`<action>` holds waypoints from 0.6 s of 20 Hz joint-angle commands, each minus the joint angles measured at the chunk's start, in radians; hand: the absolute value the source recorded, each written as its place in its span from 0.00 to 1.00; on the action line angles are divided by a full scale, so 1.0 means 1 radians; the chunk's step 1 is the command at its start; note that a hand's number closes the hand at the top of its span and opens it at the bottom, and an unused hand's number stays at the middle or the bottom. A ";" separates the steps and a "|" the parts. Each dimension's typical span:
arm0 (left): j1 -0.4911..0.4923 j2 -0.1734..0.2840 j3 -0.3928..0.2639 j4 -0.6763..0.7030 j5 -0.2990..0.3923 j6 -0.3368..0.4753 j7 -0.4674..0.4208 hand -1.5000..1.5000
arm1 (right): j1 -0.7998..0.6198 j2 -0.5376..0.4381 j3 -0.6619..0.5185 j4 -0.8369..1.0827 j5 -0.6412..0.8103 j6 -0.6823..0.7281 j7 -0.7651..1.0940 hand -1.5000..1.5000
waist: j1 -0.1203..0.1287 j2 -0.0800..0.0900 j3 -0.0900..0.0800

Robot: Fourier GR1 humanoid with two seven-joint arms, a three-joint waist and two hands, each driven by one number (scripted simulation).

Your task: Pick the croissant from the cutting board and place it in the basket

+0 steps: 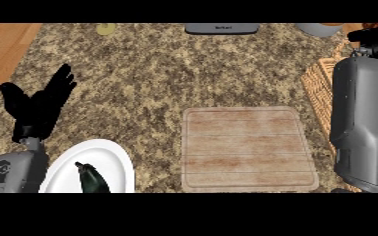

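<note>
The wooden cutting board (247, 150) lies in the lower middle of the counter with nothing on it. No croissant shows plainly anywhere. The wicker basket (319, 87) stands at the right edge, mostly hidden under my right forearm. That forearm runs up along the right side, and my right hand (363, 36) is a small black shape at the top right, above the basket's far end and partly cut off by the view's edge. My left hand (44, 102) rests open at the left, fingers pointing up, holding nothing.
A white plate (111, 155) with a dark green vegetable (92, 179) sits at the lower left beside the board. A grey appliance (221, 28), a grey pot (320, 29) and a small yellowish thing (105, 28) line the counter's far edge.
</note>
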 commanded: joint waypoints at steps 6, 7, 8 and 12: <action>0.028 0.013 0.015 0.018 0.002 -0.028 -0.030 0.50 | 0.141 0.051 -0.037 -0.215 -0.089 0.001 0.035 0.00 | 0.000 -0.003 0.000; 0.031 -0.024 -0.019 -0.006 -0.029 0.004 -0.029 0.50 | 0.139 0.010 -0.042 -0.147 -0.140 -0.056 0.004 0.00 | 0.006 0.000 0.000; -0.021 -0.024 -0.021 0.013 -0.034 0.017 0.001 0.50 | 0.089 -0.019 -0.045 -0.048 -0.101 -0.091 0.047 0.00 | 0.012 0.003 0.000; -0.008 -0.019 -0.011 0.006 -0.033 0.020 0.002 0.50 | 0.160 0.091 -0.025 -0.239 -0.068 -0.174 0.042 0.00 | 0.004 -0.001 0.000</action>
